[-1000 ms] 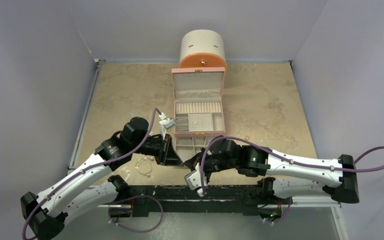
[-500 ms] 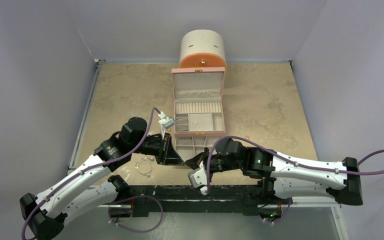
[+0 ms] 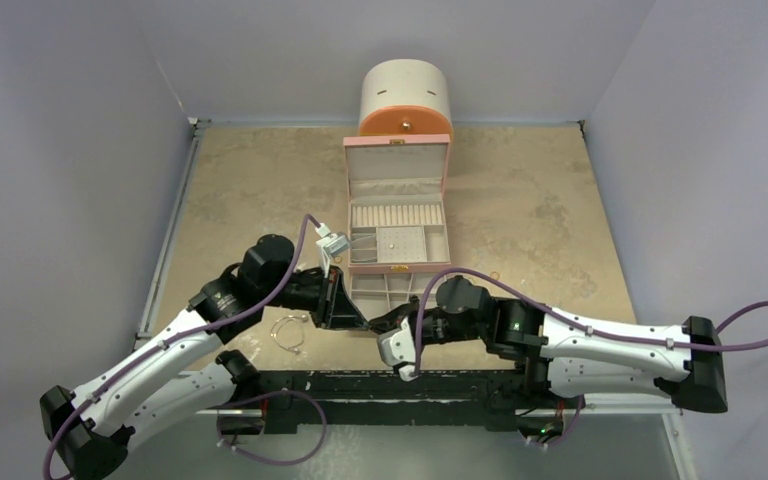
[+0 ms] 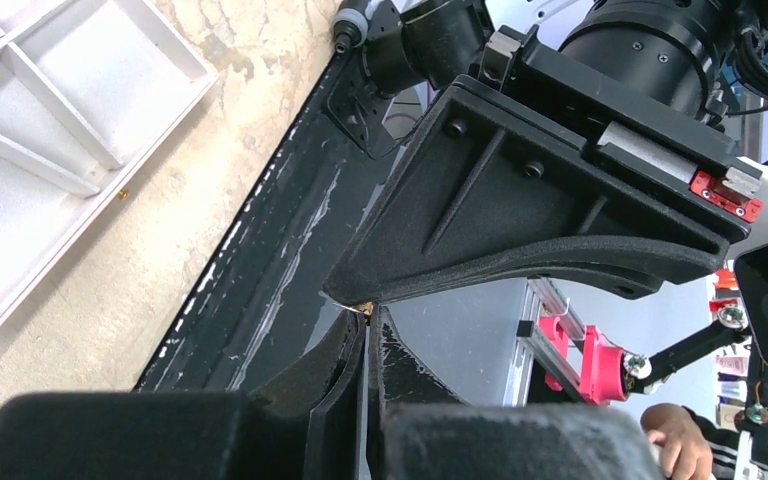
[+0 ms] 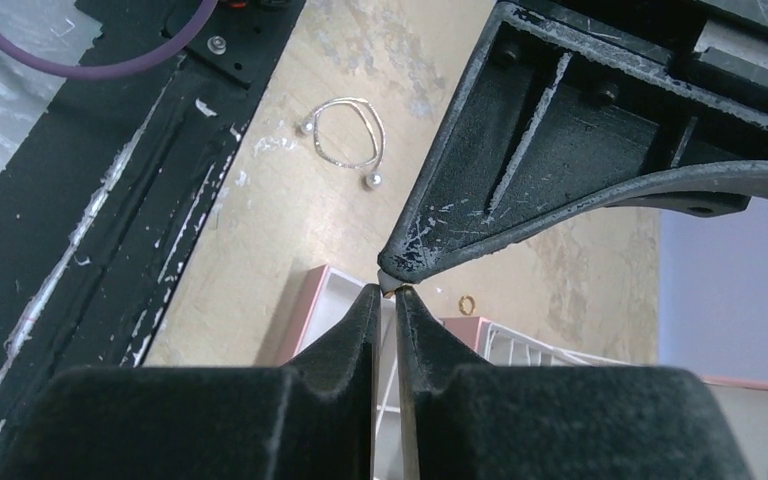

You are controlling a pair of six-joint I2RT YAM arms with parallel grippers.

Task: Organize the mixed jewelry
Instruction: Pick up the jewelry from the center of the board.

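Your right gripper (image 5: 388, 292) has moved up to left gripper (image 4: 365, 322) | left pinches gold stud (image 4: 365, 308) for handover | right jaws slightly parted

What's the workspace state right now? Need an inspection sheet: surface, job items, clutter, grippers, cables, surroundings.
Surface: beige mottled tabletop, black strip along its near edge.
Job's things: thin silvery wire bangle with two beads loose by the left arm; small coppery ring loose right of the box; tiny gold piece where the fingertips meet, holder unclear.
Clutter: nothing seen; only the open pink jewelry box and the round cream-and-orange cabinet behind it.
Grippers: left gripper shut; right gripper jaws a sliver apart, grip unclear; tips meet in front of the box.
Cables: purple cables looped along both arms, off the jewelry.
Surroundings: grey walls on three sides.
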